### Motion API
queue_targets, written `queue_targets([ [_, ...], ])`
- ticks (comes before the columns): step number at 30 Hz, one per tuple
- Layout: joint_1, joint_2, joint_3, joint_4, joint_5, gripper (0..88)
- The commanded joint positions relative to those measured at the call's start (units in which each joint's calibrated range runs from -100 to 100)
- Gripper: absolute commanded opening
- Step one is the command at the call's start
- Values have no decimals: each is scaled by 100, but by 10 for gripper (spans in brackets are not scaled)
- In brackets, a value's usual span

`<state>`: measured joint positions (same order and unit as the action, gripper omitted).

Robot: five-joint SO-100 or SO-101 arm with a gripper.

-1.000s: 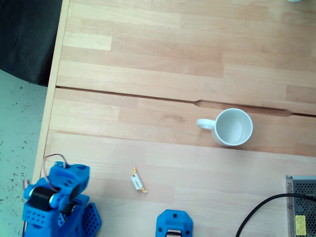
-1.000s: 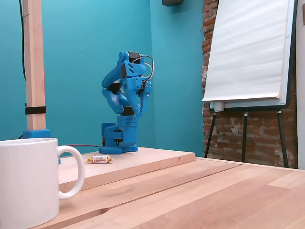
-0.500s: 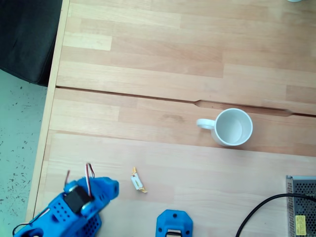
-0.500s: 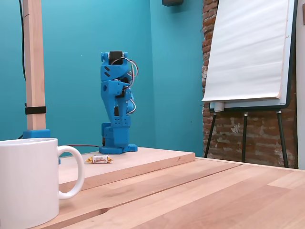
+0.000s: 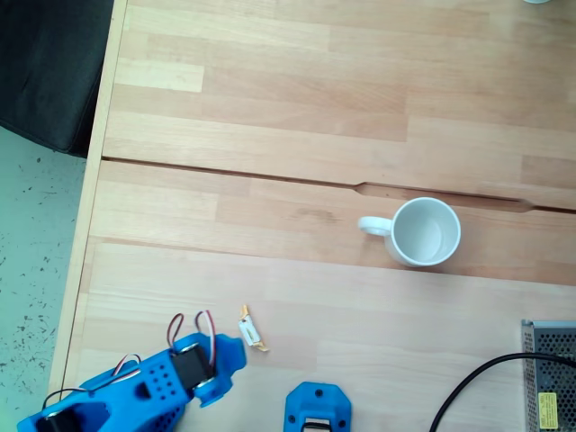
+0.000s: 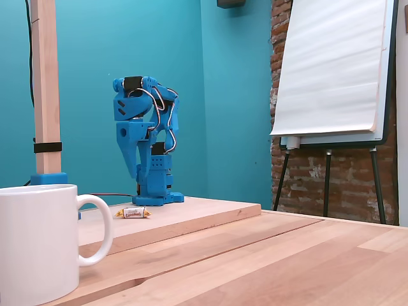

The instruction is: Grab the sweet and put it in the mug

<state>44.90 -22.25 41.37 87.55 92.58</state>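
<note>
The sweet (image 5: pixel 252 328) is a tiny white candy with yellow twisted ends, lying on the wooden table near its front edge. It also shows on the raised board (image 6: pixel 135 212). The white mug (image 5: pixel 425 231) stands upright and empty to the right and farther back; it fills the near left corner (image 6: pixel 38 245) of the side view. My blue gripper (image 5: pixel 232 349) hovers just left of the sweet. In the side view the gripper (image 6: pixel 132 173) points down above the sweet, apart from it. Its fingers are slightly apart, holding nothing.
A blue mount (image 5: pixel 317 409) sits at the bottom edge right of the sweet. A grey perforated box (image 5: pixel 549 373) with a black cable (image 5: pixel 468 387) is at the bottom right. A wooden post (image 6: pixel 43 89) and a flipchart easel (image 6: pixel 331 70) stand behind. The table's left edge (image 5: pixel 94 180) borders the floor.
The arm has swung from the table's left edge toward the sweet, and the gripper has tipped from folded to pointing downward. Sweet and mug have not moved.
</note>
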Motion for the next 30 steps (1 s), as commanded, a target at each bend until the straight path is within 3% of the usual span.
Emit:
queue_targets([
  [1,-2,177,-176,-505,-24,151],
  [8,-431,392,-159,-1021,-83,151],
  [30,-460,478,573,-2021,-39,151],
])
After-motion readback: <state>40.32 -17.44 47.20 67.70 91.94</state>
